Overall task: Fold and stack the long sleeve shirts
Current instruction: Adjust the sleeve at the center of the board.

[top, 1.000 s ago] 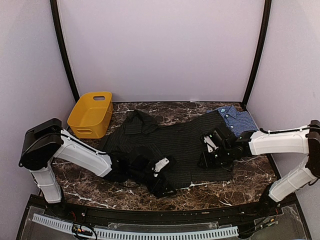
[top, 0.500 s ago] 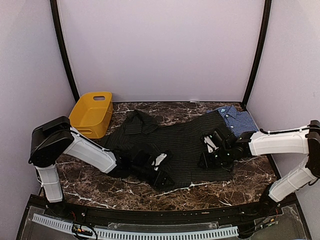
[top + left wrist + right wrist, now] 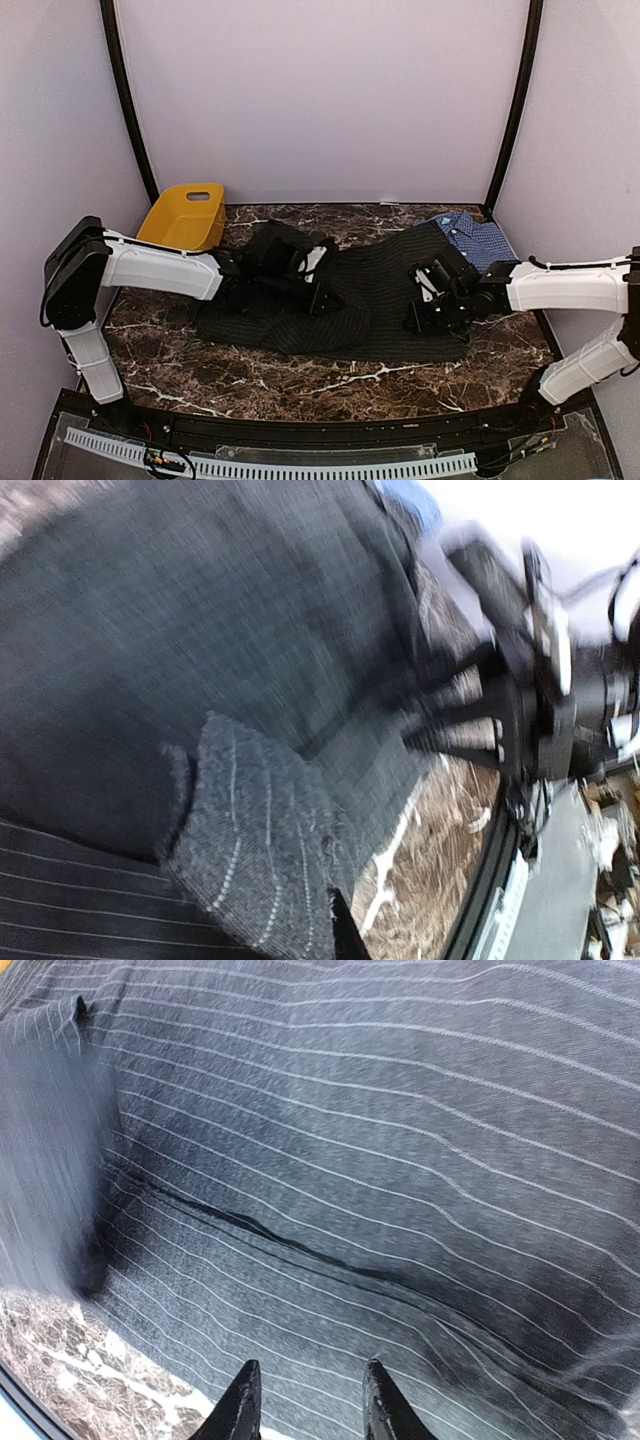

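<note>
The black pinstriped long sleeve shirt (image 3: 375, 300) lies spread across the middle of the table. Its near left part is folded up and back. My left gripper (image 3: 316, 285) is shut on that lifted fold, and the pinched cloth (image 3: 250, 850) bunches over its jaws (image 3: 338, 925). My right gripper (image 3: 422, 316) rests low on the shirt's right part (image 3: 350, 1160), its two fingertips (image 3: 305, 1395) apart with nothing between them. The blue checked long sleeve shirt (image 3: 468, 236) lies at the back right, partly under the black one.
A yellow plastic basket (image 3: 186, 217) stands at the back left corner. Bare marble table (image 3: 300, 385) runs along the near edge in front of the shirt. The right arm (image 3: 530, 700) shows in the left wrist view.
My left gripper closed on the shirt's near left edge and carried it up and back toward the collar, folding the cloth over. The right gripper stayed in place.
</note>
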Controlling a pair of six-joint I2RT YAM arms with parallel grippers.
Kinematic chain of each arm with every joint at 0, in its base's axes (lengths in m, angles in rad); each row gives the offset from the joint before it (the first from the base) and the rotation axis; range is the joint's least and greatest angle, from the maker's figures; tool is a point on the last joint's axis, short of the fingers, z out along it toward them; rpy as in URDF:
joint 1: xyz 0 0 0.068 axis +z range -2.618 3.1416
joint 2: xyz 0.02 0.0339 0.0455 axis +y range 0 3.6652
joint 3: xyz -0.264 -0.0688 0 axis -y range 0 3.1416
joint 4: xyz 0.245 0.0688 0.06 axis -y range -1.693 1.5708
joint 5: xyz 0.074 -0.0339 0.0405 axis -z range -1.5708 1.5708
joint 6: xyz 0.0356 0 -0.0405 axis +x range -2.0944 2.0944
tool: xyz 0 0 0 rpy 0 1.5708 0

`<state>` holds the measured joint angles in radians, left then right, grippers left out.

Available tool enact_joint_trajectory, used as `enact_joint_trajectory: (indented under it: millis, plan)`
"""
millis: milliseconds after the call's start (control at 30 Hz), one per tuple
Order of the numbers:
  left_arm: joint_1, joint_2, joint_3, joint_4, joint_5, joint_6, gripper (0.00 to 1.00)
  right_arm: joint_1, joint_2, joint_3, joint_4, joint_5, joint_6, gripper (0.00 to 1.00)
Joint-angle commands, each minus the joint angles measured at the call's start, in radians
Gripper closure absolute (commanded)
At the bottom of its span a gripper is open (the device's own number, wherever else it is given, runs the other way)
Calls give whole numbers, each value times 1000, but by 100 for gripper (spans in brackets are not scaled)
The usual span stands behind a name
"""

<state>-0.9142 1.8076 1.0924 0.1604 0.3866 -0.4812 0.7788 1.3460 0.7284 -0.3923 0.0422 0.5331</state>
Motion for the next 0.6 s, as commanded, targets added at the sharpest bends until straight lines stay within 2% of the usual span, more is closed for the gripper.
enact_joint_trajectory:
  millis: [0,100,200,333,567]
  plan:
    - [111,-138,133,-211,-117,100,100,-4,-52,49,-53,67,3,68]
    - [138,-169,259,-273,-175,163,100,-11,-65,65,-65,77,1,68]
    - [131,-176,307,-247,-152,185,100,-26,-67,64,-71,85,4,68]
    - [74,-153,246,-154,-140,214,100,-62,-78,40,-67,72,14,68]
    - [-67,3,175,-14,-139,223,100,-130,-116,23,-64,44,29,67]
